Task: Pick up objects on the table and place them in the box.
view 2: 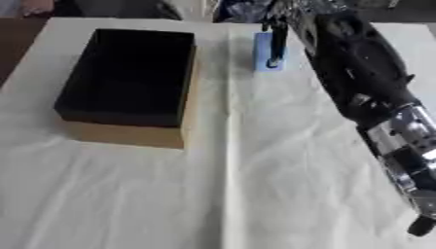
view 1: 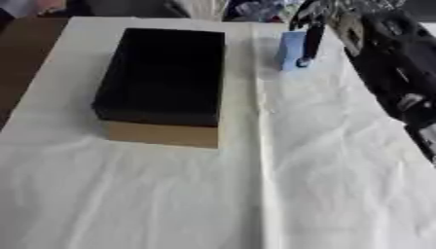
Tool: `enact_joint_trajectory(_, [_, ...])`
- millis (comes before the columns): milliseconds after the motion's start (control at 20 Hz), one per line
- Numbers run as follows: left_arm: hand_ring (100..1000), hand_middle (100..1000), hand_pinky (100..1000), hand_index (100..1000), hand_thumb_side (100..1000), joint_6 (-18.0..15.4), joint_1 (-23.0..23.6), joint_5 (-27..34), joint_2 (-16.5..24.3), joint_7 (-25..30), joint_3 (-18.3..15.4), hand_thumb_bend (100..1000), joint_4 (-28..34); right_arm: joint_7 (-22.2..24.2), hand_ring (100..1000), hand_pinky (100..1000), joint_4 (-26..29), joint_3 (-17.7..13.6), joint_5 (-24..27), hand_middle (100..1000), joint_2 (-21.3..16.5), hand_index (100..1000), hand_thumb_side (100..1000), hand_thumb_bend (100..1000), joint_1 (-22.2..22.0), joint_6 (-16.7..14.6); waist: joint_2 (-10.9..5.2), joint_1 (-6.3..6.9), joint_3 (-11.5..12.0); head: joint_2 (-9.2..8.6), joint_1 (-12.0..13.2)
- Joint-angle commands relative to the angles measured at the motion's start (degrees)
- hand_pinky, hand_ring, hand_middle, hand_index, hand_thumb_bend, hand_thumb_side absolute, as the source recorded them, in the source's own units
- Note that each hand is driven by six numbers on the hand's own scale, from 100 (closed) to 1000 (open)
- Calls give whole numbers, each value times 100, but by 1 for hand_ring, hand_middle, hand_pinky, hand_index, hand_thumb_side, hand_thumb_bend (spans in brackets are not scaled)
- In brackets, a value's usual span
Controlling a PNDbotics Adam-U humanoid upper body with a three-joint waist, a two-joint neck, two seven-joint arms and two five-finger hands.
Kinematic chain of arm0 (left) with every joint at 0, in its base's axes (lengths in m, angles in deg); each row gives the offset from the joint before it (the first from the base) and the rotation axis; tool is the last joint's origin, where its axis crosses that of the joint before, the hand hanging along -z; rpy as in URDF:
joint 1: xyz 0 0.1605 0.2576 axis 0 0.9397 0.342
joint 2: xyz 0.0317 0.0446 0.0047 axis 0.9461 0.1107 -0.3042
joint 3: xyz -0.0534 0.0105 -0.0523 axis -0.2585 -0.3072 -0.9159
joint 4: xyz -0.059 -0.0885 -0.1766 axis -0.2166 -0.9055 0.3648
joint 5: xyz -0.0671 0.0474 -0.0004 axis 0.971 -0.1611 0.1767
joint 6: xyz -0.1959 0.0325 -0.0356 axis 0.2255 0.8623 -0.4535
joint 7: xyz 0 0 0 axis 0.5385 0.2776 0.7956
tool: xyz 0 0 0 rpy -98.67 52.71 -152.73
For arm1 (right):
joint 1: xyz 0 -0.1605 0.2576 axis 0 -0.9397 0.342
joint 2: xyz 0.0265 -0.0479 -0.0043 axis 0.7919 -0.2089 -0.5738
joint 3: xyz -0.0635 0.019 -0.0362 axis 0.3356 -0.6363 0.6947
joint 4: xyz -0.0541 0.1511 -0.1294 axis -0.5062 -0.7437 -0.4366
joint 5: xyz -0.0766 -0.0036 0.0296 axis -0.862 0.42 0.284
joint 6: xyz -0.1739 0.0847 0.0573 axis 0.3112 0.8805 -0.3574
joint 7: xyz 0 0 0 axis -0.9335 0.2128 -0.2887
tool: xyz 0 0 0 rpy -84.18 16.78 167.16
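Upright, pale blue block (view 1: pixel 291 50) beside fingers (view 1: pixel 312 43)

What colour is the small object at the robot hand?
Light blue object, touched by the right robot hand; the left eye view shows it best.

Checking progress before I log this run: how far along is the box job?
Done: nothing visible; the box interior looks dark, with no object showing inside. In hand: the right hand reaches the light blue object at the far table edge, a finger against its front. Left: lifting it and placing it in the box.
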Motion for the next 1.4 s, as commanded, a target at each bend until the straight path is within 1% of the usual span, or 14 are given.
enact_joint_trajectory(50, [706,675,974,872,570,-3,-57,-9,51,29,-15,100,107,4,1000,1000,15,-58,-40,1000,-56,1000,100,346,129,41,-94,8,10,-56,-15])
enact_joint_trajectory(150, [706,675,974,872,571,-3,-57,-8,47,27,-17,100,107,4,1000,1000,28,-65,-18,1000,-43,1000,100,318,128,57,-89,8,20,-57,-14])
enact_joint_trajectory(200, [706,675,974,871,570,-2,-56,-7,46,26,-18,100,107,4,1000,1000,58,-66,-3,1000,-40,1000,100,277,131,68,-88,8,23,-55,-12])
enact_joint_trajectory(250, [706,675,974,871,572,0,-56,-6,44,26,-17,100,107,4,1000,1000,116,-64,7,993,-39,1000,100,259,138,83,-87,8,24,-53,-11])
enact_joint_trajectory(300, [706,675,974,871,572,1,-56,-6,43,26,-17,100,107,-2,1000,994,179,-60,15,963,-39,982,100,224,142,100,-86,7,24,-53,-12])
enact_joint_trajectory(450, [706,675,974,871,573,6,-62,-6,44,24,-14,100,107,-196,973,957,384,-6,-67,878,-47,848,100,228,143,153,-85,0,23,-54,-14])
enact_joint_trajectory(500, [706,675,975,871,574,7,-63,-6,44,24,-14,100,107,-334,954,937,440,18,-149,837,-55,767,100,251,140,168,-86,-2,21,-54,-14])
enact_joint_trajectory(550, [706,675,975,871,574,10,-63,-4,44,23,-14,100,107,-496,945,931,477,33,-253,820,-56,741,100,256,132,197,-85,-5,19,-58,-16])
enact_joint_trajectory(700, [706,675,975,871,575,15,-69,-2,37,24,-12,100,107,-966,894,879,505,58,-537,721,-48,638,100,298,111,272,-82,-11,16,-60,-13])
enact_joint_trajectory(850, [707,675,975,871,574,18,-63,1,36,30,-11,100,107,-1335,860,861,489,40,-670,607,-26,542,100,289,98,350,-90,-9,21,-48,-7])
enact_joint_trajectory(950, [707,676,975,872,573,19,-60,5,39,27,-15,100,107,-1414,842,853,535,30,-597,571,-16,516,100,281,121,344,-102,-8,8,-36,-7])
enact_joint_trajectory(1100, [707,676,975,871,572,22,-62,10,44,25,-15,100,107,-1441,830,847,817,30,-337,566,-22,519,100,230,179,399,-125,-9,-15,-20,-17])
enact_joint_trajectory(1200, [707,676,975,871,572,19,-59,13,54,20,-19,100,107,-1389,826,847,1109,90,-71,570,-53,527,100,186,208,431,-146,-12,-28,-9,-23])
enact_joint_trajectory(1400, [707,676,975,871,571,21,-53,15,69,11,-23,100,107,-1302,810,835,1922,309,406,569,-194,527,100,153,208,580,-186,-31,-51,12,-38])
